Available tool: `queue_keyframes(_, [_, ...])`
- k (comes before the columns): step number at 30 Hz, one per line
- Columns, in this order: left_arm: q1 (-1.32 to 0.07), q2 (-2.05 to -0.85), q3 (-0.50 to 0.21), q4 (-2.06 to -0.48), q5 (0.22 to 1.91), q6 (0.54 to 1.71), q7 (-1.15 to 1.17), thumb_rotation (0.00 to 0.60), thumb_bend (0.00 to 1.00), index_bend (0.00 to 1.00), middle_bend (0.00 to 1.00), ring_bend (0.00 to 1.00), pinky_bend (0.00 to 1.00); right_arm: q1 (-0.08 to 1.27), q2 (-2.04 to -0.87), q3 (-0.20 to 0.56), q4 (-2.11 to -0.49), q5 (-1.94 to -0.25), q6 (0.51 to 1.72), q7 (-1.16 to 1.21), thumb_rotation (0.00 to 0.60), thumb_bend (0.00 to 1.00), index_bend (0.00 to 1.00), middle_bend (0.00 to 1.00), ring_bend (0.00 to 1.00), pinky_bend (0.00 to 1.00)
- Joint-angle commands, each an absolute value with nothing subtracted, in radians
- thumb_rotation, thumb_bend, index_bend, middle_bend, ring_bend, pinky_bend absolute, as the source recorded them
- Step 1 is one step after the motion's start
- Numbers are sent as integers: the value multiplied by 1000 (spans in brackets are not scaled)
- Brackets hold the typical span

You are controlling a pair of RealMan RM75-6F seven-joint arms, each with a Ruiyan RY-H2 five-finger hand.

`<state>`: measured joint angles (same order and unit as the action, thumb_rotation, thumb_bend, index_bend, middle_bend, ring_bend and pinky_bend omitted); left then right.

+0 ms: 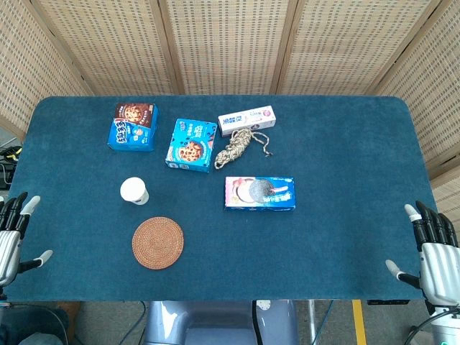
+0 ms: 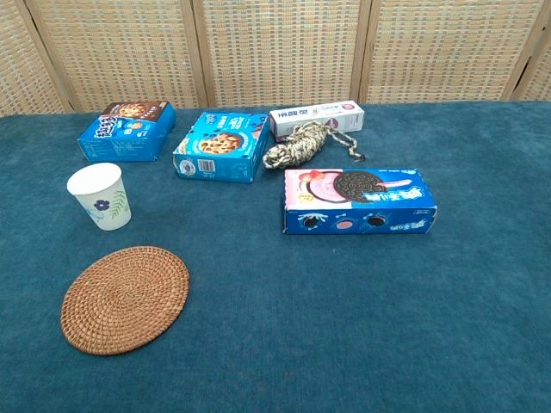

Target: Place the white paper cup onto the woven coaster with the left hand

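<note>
The white paper cup [image 1: 134, 191] [image 2: 101, 197], printed with a blue flower, stands upright on the blue tablecloth. Just in front of it lies the round woven coaster [image 1: 157, 243] [image 2: 126, 298], with nothing on it. My left hand [image 1: 13, 236] hovers at the table's left edge, well left of the cup, fingers spread and holding nothing. At the right edge my right hand [image 1: 433, 249] is likewise spread and holds nothing. Neither hand shows in the chest view.
Behind the cup sit two blue cookie boxes [image 1: 134, 126] [image 1: 191, 144], a white toothpaste box [image 1: 246, 119] and a coil of rope [image 1: 241, 146]. An Oreo box [image 1: 259, 192] lies right of the cup. Woven screens close off the back.
</note>
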<state>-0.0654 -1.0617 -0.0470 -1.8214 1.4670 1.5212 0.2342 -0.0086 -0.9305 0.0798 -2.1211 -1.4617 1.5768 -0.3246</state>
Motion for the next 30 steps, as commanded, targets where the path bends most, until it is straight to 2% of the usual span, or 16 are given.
queue_keyframes(1, [-66, -1061, -46, -1821, 1468, 1519, 233, 600, 0, 0, 0, 0, 0, -8, -932, 80, -2122, -1460, 1577, -328, 600, 0, 41, 0, 0, 0])
queue_keyframes(11, [-93, -1067, -57, -1800, 1459, 1480, 223, 600, 0, 0, 0, 0, 0, -5, -938, 81, -2126, -1450, 1572, -341, 600, 0, 50, 0, 0, 0])
queue_keyframes(17, [-215, -1070, -98, -1752, 1428, 1297, 168, 600, 0, 0, 0, 0, 0, -2, -939, 92, -2122, -1420, 1572, -333, 600, 0, 50, 0, 0, 0])
queue_keyframes(20, [-316, -1092, -142, -1701, 1412, 1177, 154, 600, 0, 0, 0, 0, 0, 5, -940, 100, -2112, -1393, 1560, -326, 600, 0, 50, 0, 0, 0])
queue_keyframes(30, [-514, -1243, -195, -1497, 1330, 946, 216, 600, 0, 0, 0, 0, 36, 18, -949, 110, -2092, -1349, 1539, -325, 600, 0, 51, 0, 0, 0])
